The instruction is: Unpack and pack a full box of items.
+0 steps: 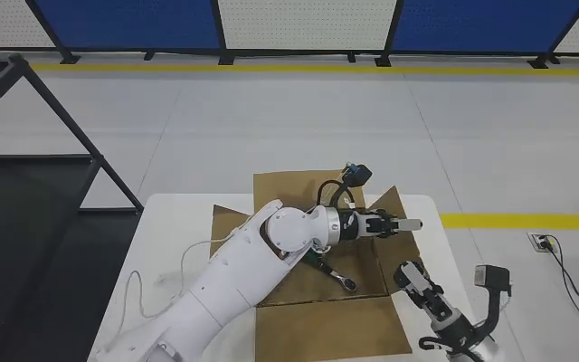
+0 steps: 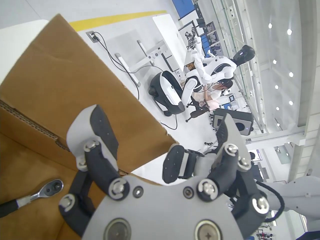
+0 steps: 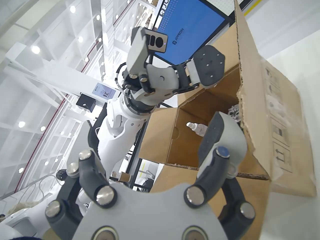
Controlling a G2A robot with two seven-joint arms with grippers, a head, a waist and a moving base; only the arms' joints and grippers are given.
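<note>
Reaching the chrome ratchet wrench (image 2: 33, 196) below it, the wide-open, empty left gripper (image 2: 162, 115) should tip down into the brown cardboard box (image 2: 62, 76); straddle it crosswise

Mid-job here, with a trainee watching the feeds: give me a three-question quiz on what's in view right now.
1. True or false: the left hand is shut on the ratchet wrench.
2. Where does the ratchet wrench lie relative to the cardboard box? A: outside it, beside a flap; B: inside, on its floor; C: balanced on a flap's edge.
3. Fill in: the right wrist view shows a small white ___ inside the box.
Key: 1 false, the hand is open and empty; 2 B; 3 bottle.
</note>
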